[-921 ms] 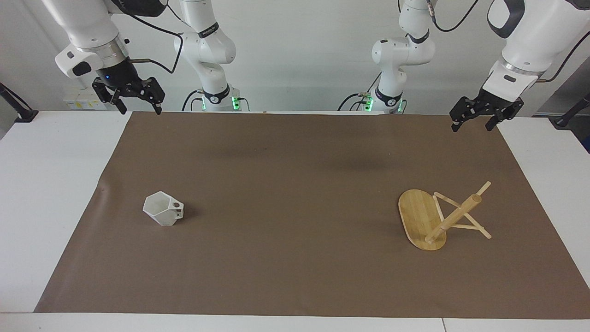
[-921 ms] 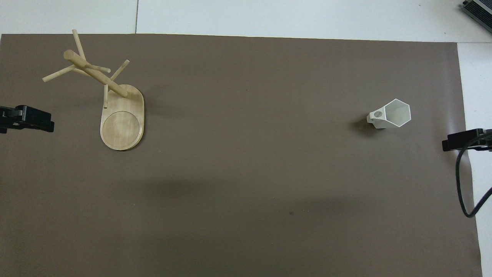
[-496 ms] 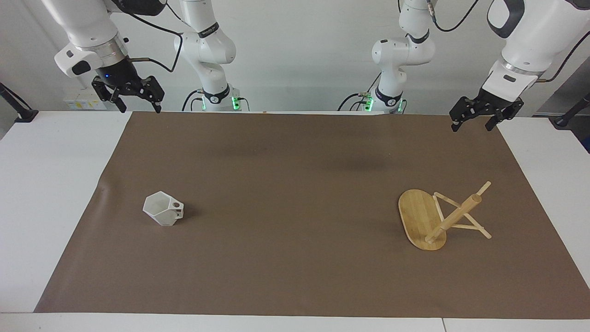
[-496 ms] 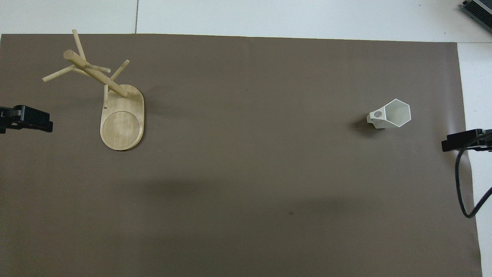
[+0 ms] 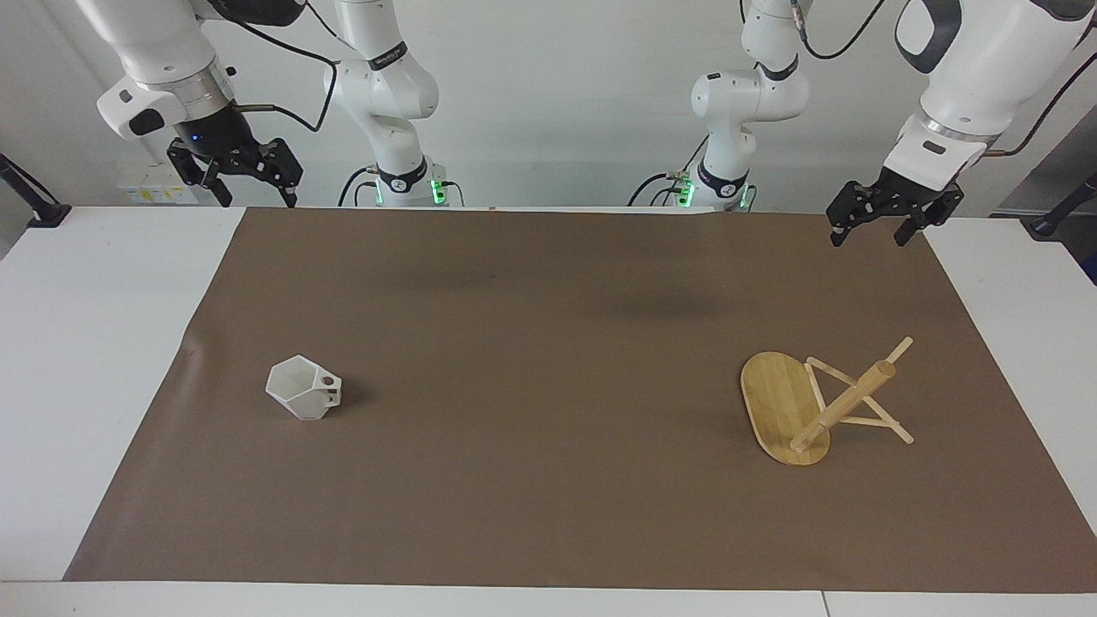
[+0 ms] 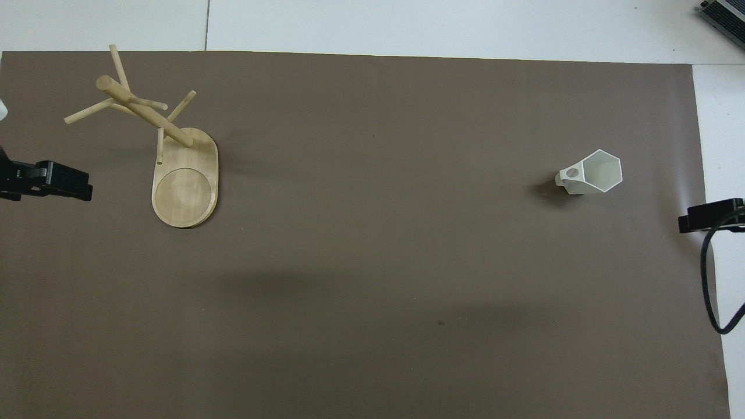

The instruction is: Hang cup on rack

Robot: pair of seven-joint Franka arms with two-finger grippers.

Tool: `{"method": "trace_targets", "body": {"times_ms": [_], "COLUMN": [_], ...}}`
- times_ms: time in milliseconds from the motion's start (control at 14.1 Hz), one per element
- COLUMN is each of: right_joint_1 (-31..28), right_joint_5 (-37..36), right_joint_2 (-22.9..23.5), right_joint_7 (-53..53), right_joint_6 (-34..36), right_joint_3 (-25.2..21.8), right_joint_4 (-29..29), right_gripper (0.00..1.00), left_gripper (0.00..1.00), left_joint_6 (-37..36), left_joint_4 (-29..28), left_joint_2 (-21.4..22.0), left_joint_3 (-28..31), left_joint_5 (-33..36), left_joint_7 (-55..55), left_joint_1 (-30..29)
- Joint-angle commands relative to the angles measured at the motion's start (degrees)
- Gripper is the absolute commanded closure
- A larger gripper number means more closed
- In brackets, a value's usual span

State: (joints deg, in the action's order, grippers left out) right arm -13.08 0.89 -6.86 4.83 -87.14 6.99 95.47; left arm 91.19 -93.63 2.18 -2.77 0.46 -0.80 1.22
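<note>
A brown mat (image 5: 557, 386) covers the white table (image 5: 86, 343) before a pale wall. The cup (image 5: 302, 388) stands upright toward the right arm's end; the rack (image 5: 784, 407) stands toward the left arm's end. The left gripper (image 5: 867, 230) and right gripper (image 5: 247, 194) hang spread and empty above the mat's left and right ends.

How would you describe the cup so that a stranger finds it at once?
On the brown mat that covers the table, look toward the right arm's end. There the cup stands upright and alone. It is small and white, with a hexagonal rim and a blocky handle with a round hole, unlike the bamboo rack.
</note>
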Motion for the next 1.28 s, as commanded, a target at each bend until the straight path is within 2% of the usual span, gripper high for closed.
{"method": "trace_targets", "body": {"times_ms": [0, 142, 425, 780, 1205], "right_joint_1": [0.24, 0.24, -0.72, -1.78, -1.95], "right_joint_5": [-0.1, -0.1, -0.1, -0.1, -0.1], "right_joint_2": [-1.13, -1.14, -0.61, 0.53, 8.08], "right_joint_7": [0.79, 0.88, 1.14, 2.99, 3.08], "right_joint_6": [-3.37, -6.27, -10.15, -19.28, -29.37], "right_joint_3": [0.39, 0.48, 0.39, 0.3, 0.3], "right_joint_4": [1.64, 2.43, 5.33, 10.52, 11.66], "right_gripper": [0.0, 0.0, 0.0, 0.0, 0.0], "left_gripper": [0.0, 0.0, 0.0, 0.0, 0.0], "left_joint_6": [2.5, 2.59, 2.59, 2.59, 2.58], "left_joint_4": [-6.29, -8.14, -7.89, -7.53, -7.27], "left_joint_2": [3.97, 4.94, 4.85, 4.68, 4.5], "left_joint_3": [0.39, 0.39, 0.39, 0.39, 0.39], "left_joint_5": [-0.37, -0.37, -0.37, -0.37, -0.37], "left_joint_7": [0.27, 0.27, 0.36, 0.27, 0.1], "left_joint_1": [-0.17, -0.17, 0.36, 0.36, 0.45]}}
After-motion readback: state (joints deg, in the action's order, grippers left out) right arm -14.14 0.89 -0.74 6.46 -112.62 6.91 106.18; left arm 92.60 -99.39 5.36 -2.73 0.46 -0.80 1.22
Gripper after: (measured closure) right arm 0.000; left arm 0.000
